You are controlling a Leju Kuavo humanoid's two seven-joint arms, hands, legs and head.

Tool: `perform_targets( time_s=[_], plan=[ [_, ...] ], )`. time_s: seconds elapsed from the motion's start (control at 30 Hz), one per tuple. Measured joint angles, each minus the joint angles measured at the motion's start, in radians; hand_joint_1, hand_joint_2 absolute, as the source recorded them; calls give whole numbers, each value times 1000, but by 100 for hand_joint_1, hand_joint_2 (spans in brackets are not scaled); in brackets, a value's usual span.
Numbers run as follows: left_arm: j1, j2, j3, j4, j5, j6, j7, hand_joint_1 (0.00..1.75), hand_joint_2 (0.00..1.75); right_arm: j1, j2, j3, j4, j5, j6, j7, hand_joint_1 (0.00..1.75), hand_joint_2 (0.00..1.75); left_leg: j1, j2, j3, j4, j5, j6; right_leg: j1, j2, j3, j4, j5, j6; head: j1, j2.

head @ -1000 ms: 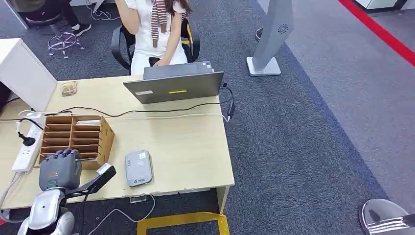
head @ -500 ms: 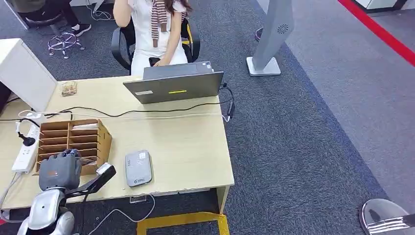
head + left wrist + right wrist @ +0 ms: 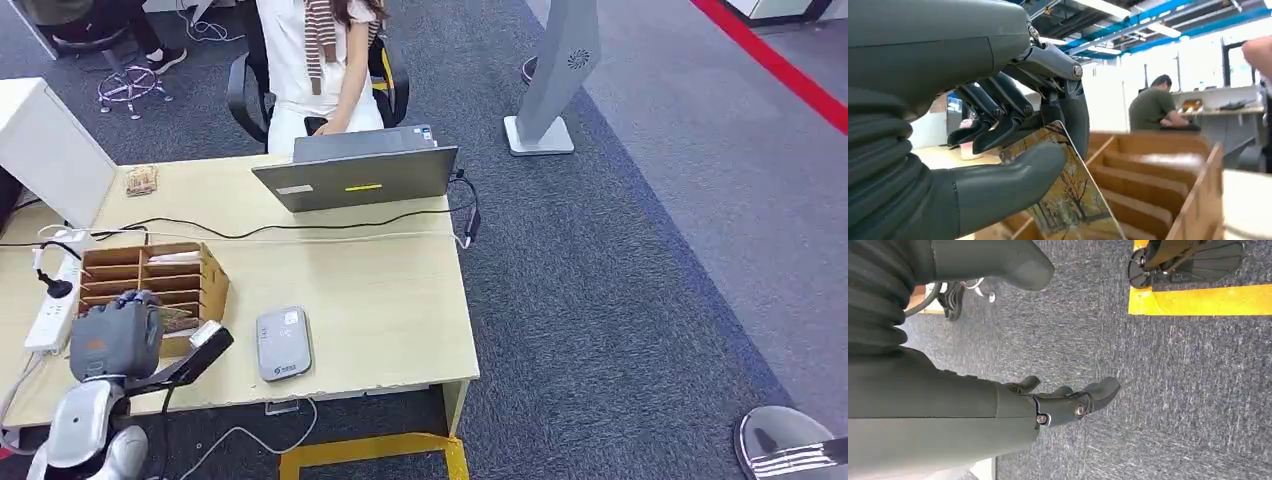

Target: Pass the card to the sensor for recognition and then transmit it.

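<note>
In the head view the left hand point(image 3: 115, 338) has drawn up and slightly back from the rack point(image 3: 155, 290) since a second ago, so the pull-out looks finished and the swing toward the sensor point(image 3: 282, 343), lying near on the desk point(image 3: 380, 300), comes next; the rack's front corner and a cable point(image 3: 250, 232) are nearby. The left wrist view shows the card point(image 3: 1068, 200) pinched between thumb and fingers, just before the slots. The right wrist view shows the right hand point(image 3: 1068, 402) hanging over carpet, open, empty.
</note>
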Motion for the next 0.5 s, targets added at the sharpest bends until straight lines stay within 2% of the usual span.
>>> perform_targets(
  time_s=[0.27,0.5],
  plan=[
    [0,27,-26,-287,61,-84,-16,175,175,0,0,-33,0,-1,0,-7,0,175,0,0,0,0,0,0,0,0,0,0,0,0,0,0],
    [-18,47,-47,-411,94,-118,-21,175,175,0,0,-44,0,2,0,-12,0,175,0,0,0,0,0,0,0,0,0,0,0,0,0,0]
  ],
)
